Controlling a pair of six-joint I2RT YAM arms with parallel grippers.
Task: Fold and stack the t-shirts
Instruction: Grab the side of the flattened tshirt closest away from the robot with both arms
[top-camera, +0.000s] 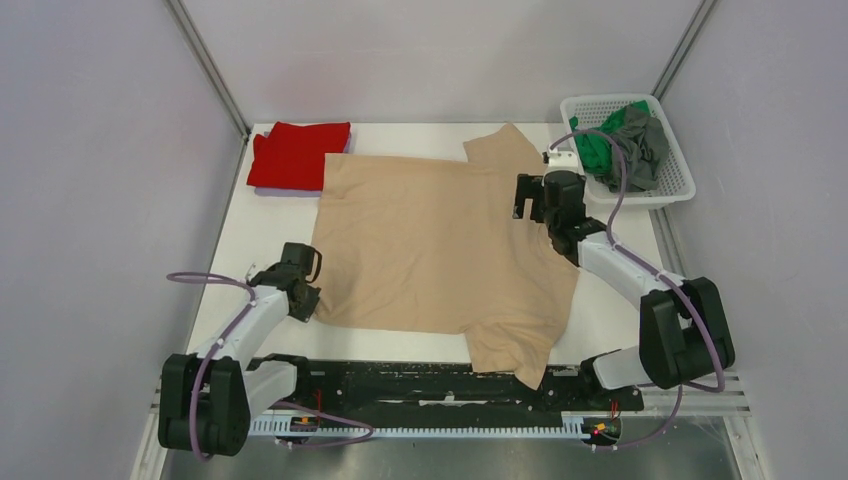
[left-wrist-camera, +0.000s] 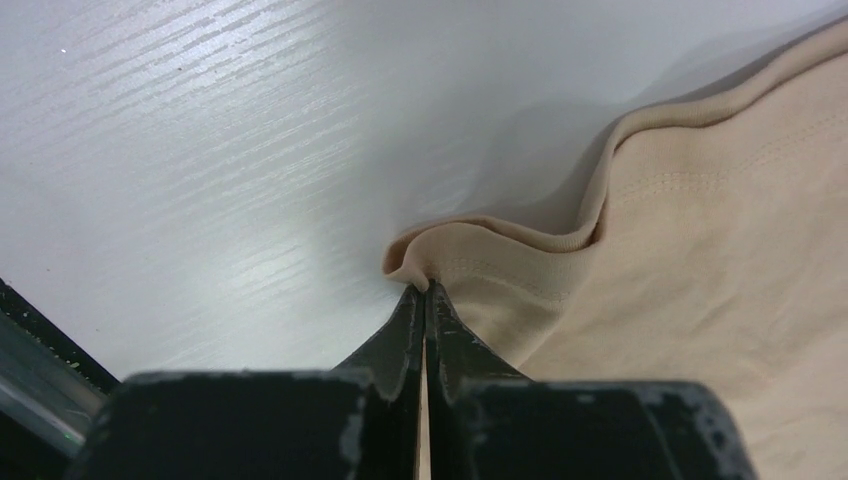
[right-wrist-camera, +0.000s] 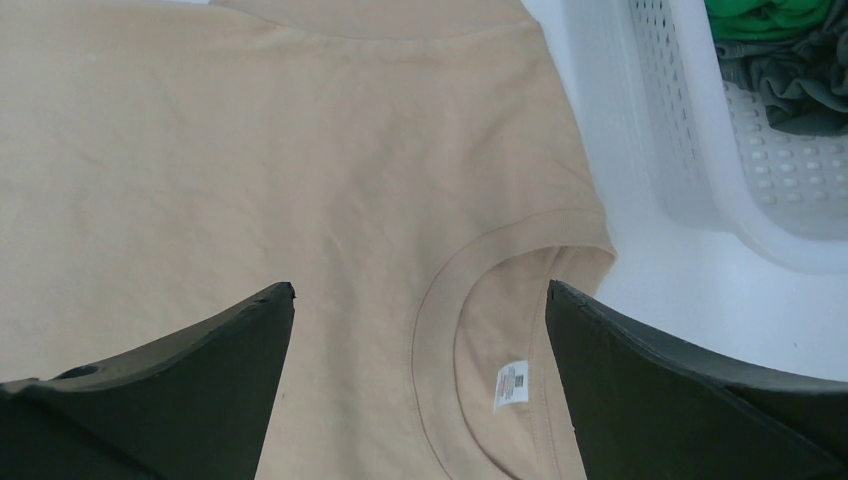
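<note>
While the beige t-shirt is lying spread flat across the middle of the white table, collar toward the right and hem toward the left, the left gripper is biting down on its near-left hem corner. The jaws are pressing together with a small pinch of tan cloth bunching up between the tips, and the hem is rippling away from that spot.

Over on the other side, the right gripper is hovering above the neckline with its 2 fingers standing wide apart, gripping nothing. The ribbed collar and a small white label inside it are showing between them.

1 sleeve is pointing to the far edge, and the other is reaching the black rail at the near edge. The red t-shirt is sitting folded at the far-left corner, its right edge meeting the beige one. At the far right, the white mesh basket is holding the green t-shirt and the grey t-shirt, both crumpled together, well apart from the folded red one.
</note>
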